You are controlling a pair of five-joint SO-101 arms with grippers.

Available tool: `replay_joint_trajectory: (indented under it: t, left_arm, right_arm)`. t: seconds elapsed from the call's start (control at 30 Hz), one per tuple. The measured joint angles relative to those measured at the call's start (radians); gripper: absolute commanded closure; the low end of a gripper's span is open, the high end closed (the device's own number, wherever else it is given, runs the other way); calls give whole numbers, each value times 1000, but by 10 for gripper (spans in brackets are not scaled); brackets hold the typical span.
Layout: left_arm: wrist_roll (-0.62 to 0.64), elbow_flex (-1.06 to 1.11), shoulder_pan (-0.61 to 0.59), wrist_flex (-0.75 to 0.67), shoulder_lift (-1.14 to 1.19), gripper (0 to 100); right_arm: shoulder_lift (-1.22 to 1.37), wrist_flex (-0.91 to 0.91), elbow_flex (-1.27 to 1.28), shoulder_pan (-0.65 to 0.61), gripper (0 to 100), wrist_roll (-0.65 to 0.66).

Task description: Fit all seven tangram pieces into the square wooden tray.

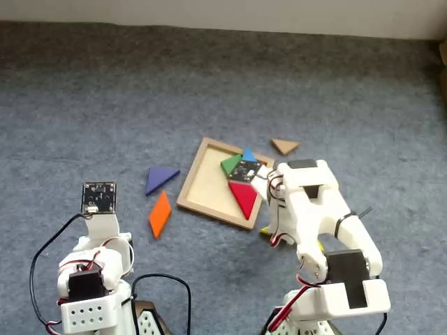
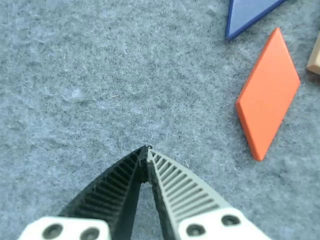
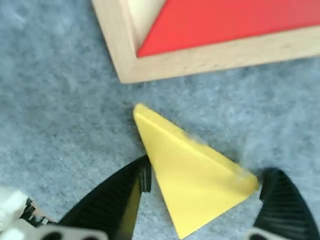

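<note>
Straddling claw (right): right claw (image 3: 206,170) still wide but closed on the piece; its black fingers (image 3: 115,200) sit either side of the yellow triangle, each one right against its edge; nothing lifted
Yellow triangle (image 3: 192,175): flat on the grey counter (image 1: 140,91), just outside a corner of the tray; close to the frame but not touching it; in the high view a sliver of it peeks out from under the right arm
Tray (image 1: 190,183): square wooden frame, mid-counter, turned at an angle; its pale rim (image 3: 200,60) runs just beyond the yellow piece
Inside the tray: red triangle (image 1: 244,196) tucked against the rim nearest the right arm; green triangle (image 1: 230,165) and small blue triangle (image 1: 248,154) toward the far corner
Left claw (image 2: 146,152): clenched tip to tip, holding nothing; low over bare counter, well apart from the tray
Orange parallelogram (image 1: 160,213): on the counter beside the tray, on the left arm's side
Dark blue triangle (image 1: 161,178): just beyond the orange piece, also outside the tray
Tan triangle (image 1: 284,146): on the counter past the tray's far corner
</note>
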Motion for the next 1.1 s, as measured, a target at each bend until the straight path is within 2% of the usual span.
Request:
replay_joint_trajectory:
  t: [0.33,0.73,0.8,1.0,1.1]
  left_arm:
    - [0,0,0,0,0,993]
    - [0,0,0,0,0,993]
    - [0,0,0,0,0,993]
    - [0,0,0,0,0,993]
    - [0,0,0,0,0,993]
  right_arm:
    - [-77,164,-29,-9,688,-21]
    - [-304,190,-29,-14,685,-118]
    - [-310,190,-29,-49,683,-137]
    - [-311,180,81,-127,573,-167]
    - [-311,104,138,-129,568,-169]
